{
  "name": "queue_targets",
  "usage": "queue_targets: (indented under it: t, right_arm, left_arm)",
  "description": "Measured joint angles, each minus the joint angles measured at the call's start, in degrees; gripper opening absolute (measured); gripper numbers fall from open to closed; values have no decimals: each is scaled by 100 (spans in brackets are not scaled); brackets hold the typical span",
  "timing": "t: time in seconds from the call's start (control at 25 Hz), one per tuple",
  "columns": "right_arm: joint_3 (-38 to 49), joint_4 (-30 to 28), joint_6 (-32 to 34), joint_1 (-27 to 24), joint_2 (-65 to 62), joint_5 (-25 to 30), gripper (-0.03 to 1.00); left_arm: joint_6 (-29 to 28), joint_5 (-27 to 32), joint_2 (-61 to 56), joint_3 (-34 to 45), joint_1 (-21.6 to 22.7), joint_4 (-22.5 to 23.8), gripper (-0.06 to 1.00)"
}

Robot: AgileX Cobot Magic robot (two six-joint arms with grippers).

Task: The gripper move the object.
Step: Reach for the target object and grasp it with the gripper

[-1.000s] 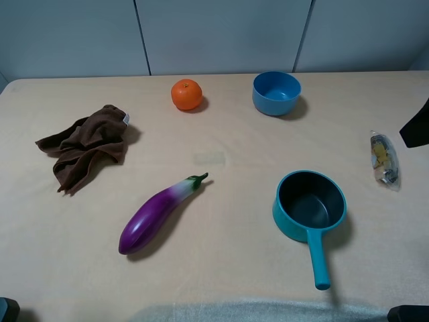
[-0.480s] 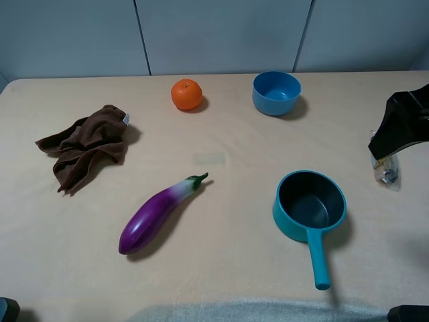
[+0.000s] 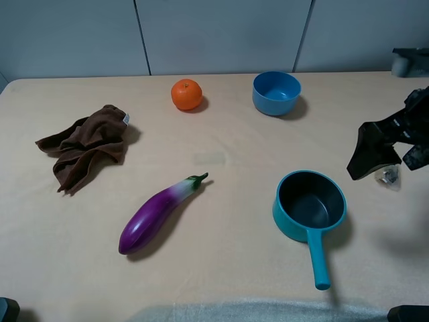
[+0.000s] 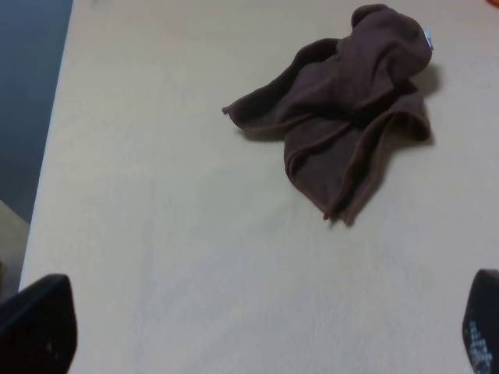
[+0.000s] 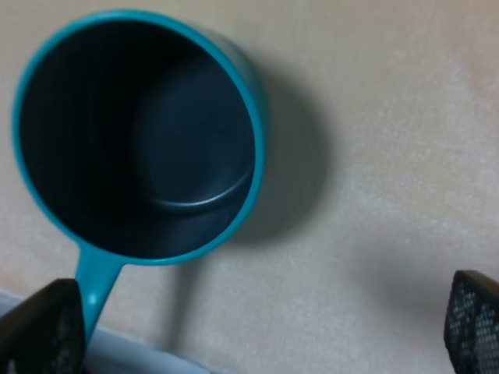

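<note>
The object, a small teal saucepan (image 3: 310, 204) with a dark grey inside, stands upright at the table's front right, its long handle (image 3: 320, 258) pointing to the front edge. My right gripper (image 3: 375, 151) hangs in the air just right of it and a little behind. In the right wrist view the saucepan (image 5: 132, 132) lies ahead of the open, empty right gripper (image 5: 257, 331), with one dark fingertip (image 5: 39, 327) near the handle. My left gripper (image 4: 257, 327) is open and empty, far from the pan.
A blue bowl (image 3: 276, 92) and an orange (image 3: 186, 94) stand at the back. A purple eggplant (image 3: 157, 215) lies front centre. A crumpled brown cloth (image 3: 87, 144) lies at the left and shows in the left wrist view (image 4: 351, 109). A small packet (image 3: 389, 176) lies under my right gripper.
My right gripper has come in from the right edge and moved left toward the saucepan, now covering most of the packet. The saucepan and other things have not moved.
</note>
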Motion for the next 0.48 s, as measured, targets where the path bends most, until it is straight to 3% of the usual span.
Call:
queue_targets:
  t: [0.48]
  right_arm:
    - [436, 63, 0, 0, 601, -829, 69]
  left_arm:
    - [0, 0, 0, 0, 0, 0, 99]
